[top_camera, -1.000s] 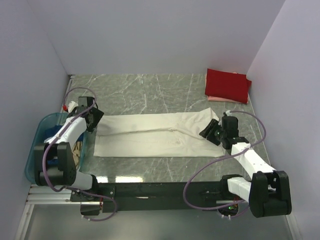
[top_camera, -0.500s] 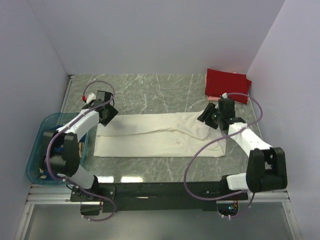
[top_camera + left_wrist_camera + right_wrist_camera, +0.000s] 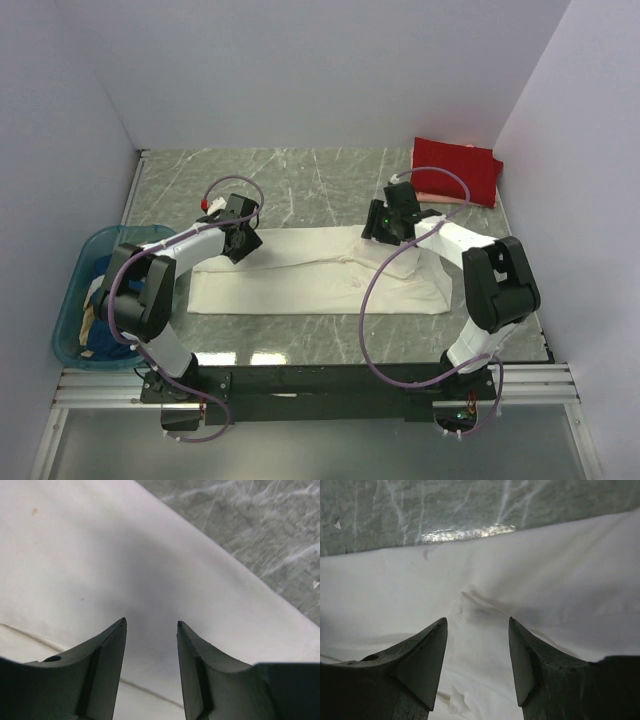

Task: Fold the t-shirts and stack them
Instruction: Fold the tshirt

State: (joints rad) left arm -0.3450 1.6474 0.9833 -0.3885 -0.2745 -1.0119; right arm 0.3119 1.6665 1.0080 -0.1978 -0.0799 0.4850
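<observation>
Both arms have swung inward over the single cream-white cloth t-shirt (image 3: 320,285), flat on the grey marble tabletop (image 3: 300,175) — left jaws and right jaws parted, empty. One folded red t-shirt (image 3: 455,168) tops one pale pink t-shirt (image 3: 424,196), far-right corner; lilac walls (image 3: 300,70).

We see the top view lit brightly and evenly from above, with only faint, soft-edged shadows on the cream-white t-shirt (image 3: 310,290). White glare patches sit on the counter (image 3: 300,180) along its near edge. In the left wrist view a blurred grey shadow falls on the cloth ahead of the left end effector (image 3: 151,625), whose dark fingers (image 3: 105,680) look slightly soft. In the right wrist view a bright streak of glare lies on the counter just past the shirt's edge. The right end effector (image 3: 477,622) is dark and shows little detail.
</observation>
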